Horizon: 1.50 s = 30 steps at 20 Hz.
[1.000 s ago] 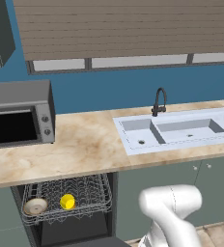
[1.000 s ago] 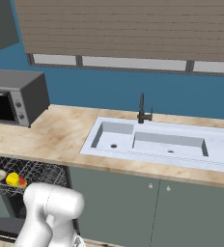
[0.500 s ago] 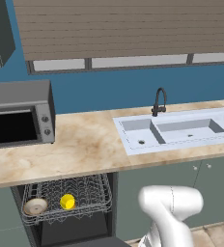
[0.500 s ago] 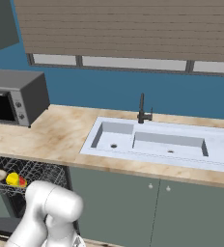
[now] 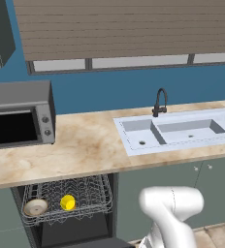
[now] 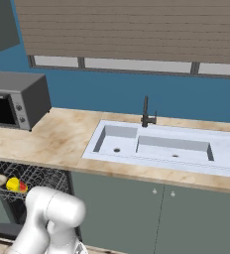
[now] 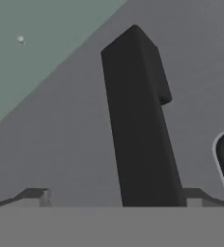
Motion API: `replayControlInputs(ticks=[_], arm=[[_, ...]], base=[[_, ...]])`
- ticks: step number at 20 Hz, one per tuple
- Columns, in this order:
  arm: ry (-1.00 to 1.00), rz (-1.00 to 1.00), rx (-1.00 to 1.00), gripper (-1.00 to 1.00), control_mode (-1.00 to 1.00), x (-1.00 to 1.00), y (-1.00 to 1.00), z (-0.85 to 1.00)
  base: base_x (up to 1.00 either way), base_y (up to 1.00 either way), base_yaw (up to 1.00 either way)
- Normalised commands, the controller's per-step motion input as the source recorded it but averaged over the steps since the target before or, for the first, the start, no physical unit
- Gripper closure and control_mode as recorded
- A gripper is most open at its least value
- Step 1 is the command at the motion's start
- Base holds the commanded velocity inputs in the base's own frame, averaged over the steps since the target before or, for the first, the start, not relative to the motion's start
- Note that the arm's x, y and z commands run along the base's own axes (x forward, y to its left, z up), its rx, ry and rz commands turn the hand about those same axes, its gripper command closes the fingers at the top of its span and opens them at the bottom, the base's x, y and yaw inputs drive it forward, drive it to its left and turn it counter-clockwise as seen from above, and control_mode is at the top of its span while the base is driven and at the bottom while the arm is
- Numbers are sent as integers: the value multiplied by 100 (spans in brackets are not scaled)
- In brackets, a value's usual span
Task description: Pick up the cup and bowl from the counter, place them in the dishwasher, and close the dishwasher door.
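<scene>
The bowl (image 5: 35, 207) and cup (image 5: 68, 202) sit side by side in the dishwasher (image 5: 68, 198) rack, lower left. Above it lies the worktop (image 5: 85, 145), sink (image 5: 175, 131) at right.

A deep blue wall (image 5: 109, 92) is running behind the worktop, and a wide window covered by brown horizontal slatted blinds (image 5: 129, 29) is showing a pale strip of glass along its foot. A grey box-shaped microwave with a black window (image 5: 18, 114) is sitting at the far left. A black curved faucet (image 5: 159, 101) is standing behind a white double-basin sink (image 5: 175, 131). Grey-green cabinet doors (image 6: 159, 213) are lining the lower right, and beige floor tiles (image 5: 216, 236) are showing beneath.
</scene>
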Motion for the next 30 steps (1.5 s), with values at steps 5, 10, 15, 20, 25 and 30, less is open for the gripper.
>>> replayControlInputs(ticks=[5, 10, 15, 20, 25, 30], arm=[[-8, 19, -5, -100, -100, 100, -18, -43], [-6, 14, -3, -100, -100, 100, -36, -37], [-5, 10, -4, -100, -100, 100, -61, -36], [-6, 8, -9, -100, -100, 100, -83, -34], [-6, 8, -10, -100, -100, 100, -99, -3], [4, 5, -1, -100, -100, 100, -100, -4]], base=[[0, 0, 0], [0, 0, 0], [0, 0, 0], [0, 0, 0], [0, 0, 0], [0, 0, 0]])
